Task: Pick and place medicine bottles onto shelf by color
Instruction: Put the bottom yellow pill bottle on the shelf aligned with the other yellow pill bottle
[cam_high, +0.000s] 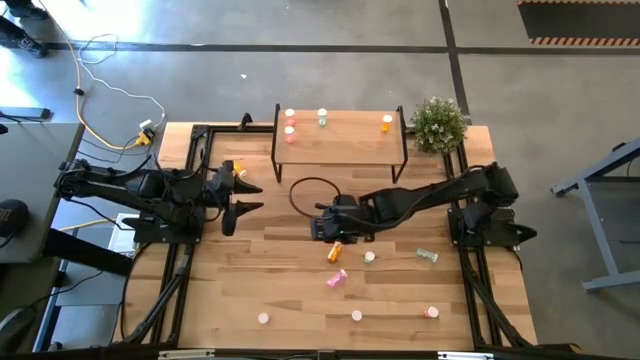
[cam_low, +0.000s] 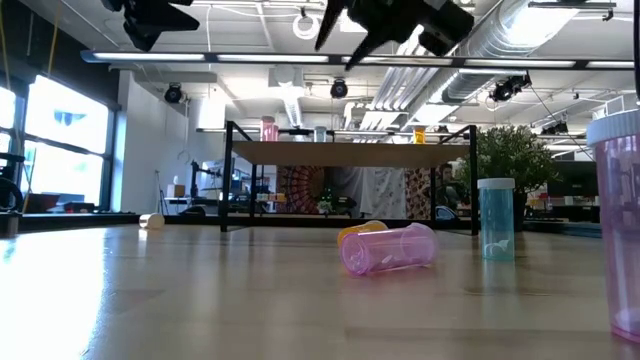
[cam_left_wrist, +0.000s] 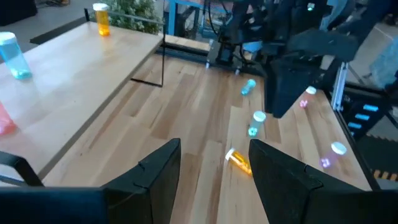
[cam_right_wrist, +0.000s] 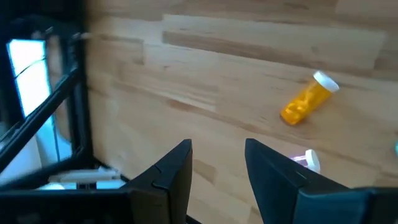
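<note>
The shelf (cam_high: 340, 140) stands at the table's far side. On it stand two pink bottles (cam_high: 290, 122), a green one (cam_high: 322, 117) and an orange one (cam_high: 387, 123). An orange bottle (cam_high: 335, 252) (cam_right_wrist: 309, 99) lies on its side on the table, with a pink bottle (cam_high: 336, 280) lying just nearer. My right gripper (cam_high: 320, 228) (cam_right_wrist: 217, 155) hangs open above the table, just beyond and left of the orange bottle, with nothing between its fingers. My left gripper (cam_high: 255, 197) (cam_left_wrist: 214, 158) waits open, raised at the table's left.
A green bottle (cam_high: 369, 257) stands and another (cam_high: 428, 256) lies right of the orange one. Pink bottles (cam_high: 264, 318) (cam_high: 356, 315) (cam_high: 432, 312) stand near the front edge. A potted plant (cam_high: 438, 122) sits at the far right, and a black cable loop (cam_high: 315, 195) is before the shelf.
</note>
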